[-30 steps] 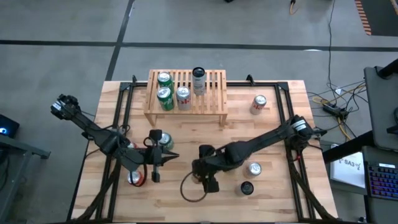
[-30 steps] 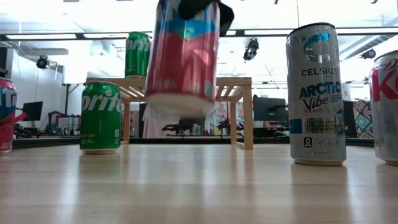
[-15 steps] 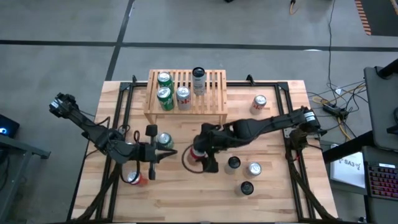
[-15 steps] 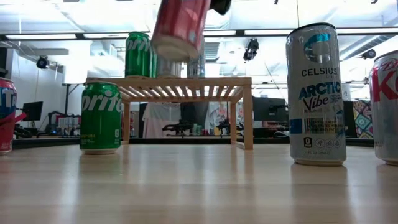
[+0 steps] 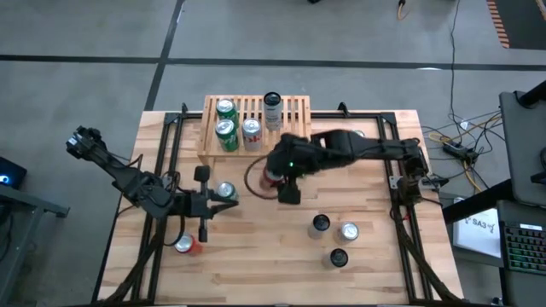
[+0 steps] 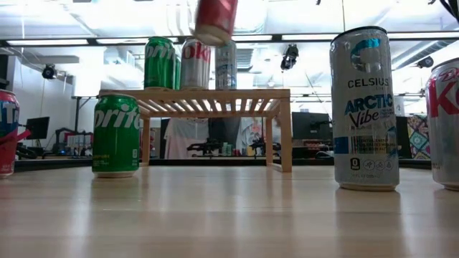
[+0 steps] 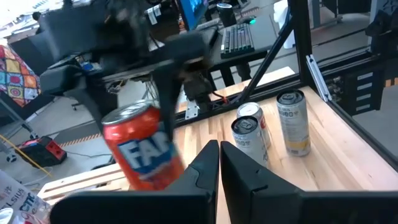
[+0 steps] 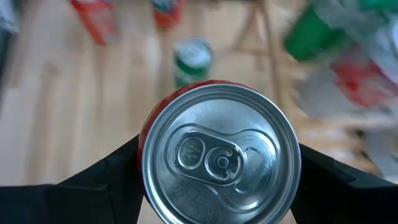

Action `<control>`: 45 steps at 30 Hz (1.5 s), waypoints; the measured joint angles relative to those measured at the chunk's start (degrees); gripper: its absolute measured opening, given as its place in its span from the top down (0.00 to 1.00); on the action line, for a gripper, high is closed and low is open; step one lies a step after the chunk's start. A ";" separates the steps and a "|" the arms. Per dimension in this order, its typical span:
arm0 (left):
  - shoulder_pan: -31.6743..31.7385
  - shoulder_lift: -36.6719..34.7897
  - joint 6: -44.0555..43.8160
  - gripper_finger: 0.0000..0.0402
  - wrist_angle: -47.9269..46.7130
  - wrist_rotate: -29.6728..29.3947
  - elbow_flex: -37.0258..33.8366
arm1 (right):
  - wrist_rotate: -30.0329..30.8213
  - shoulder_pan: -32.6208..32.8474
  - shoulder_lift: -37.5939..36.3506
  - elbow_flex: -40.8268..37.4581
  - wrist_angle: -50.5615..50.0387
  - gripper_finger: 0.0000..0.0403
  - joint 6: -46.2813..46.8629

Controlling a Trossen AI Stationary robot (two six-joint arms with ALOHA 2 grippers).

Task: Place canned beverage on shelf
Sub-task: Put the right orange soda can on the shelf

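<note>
Right now the right gripper (image 5: 275, 175) hangs near the middle of the high view, just below the front edge of the shelf (image 5: 294, 149), with its fingers clamped on the sides of a red Fanta can (image 8: 221, 152). In the low view that can (image 6: 215, 20) is at the top centre of the frame, tilted and lifted clear of the table, above the level of the shelf's slatted top (image 6: 215, 92). The left wrist view shows it as a blurred red can (image 7: 142, 155) in dark fingers.

On the shelf stand two green cans (image 5: 225, 108) (image 5: 226, 128), a Coke can (image 5: 252, 130) and a tall slim can (image 5: 272, 102), all toward the shelf's left and centre.

The left gripper (image 5: 202, 202) sits in the lower left of the high view with its fingers pressed together and nothing between them, just beside a green Sprite can (image 5: 225, 191). A red can (image 5: 185, 246) stands below it.

Toward the lower right of the high view are three more cans (image 5: 321, 223) (image 5: 348, 231) (image 5: 339, 257); in the low view a Celsius can (image 6: 364, 107) stands at the right.
</note>
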 joint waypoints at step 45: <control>0.00 -0.12 1.69 1.00 -4.10 -10.60 0.00 | -12.21 -34.62 -0.59 2.20 -9.38 0.29 -18.41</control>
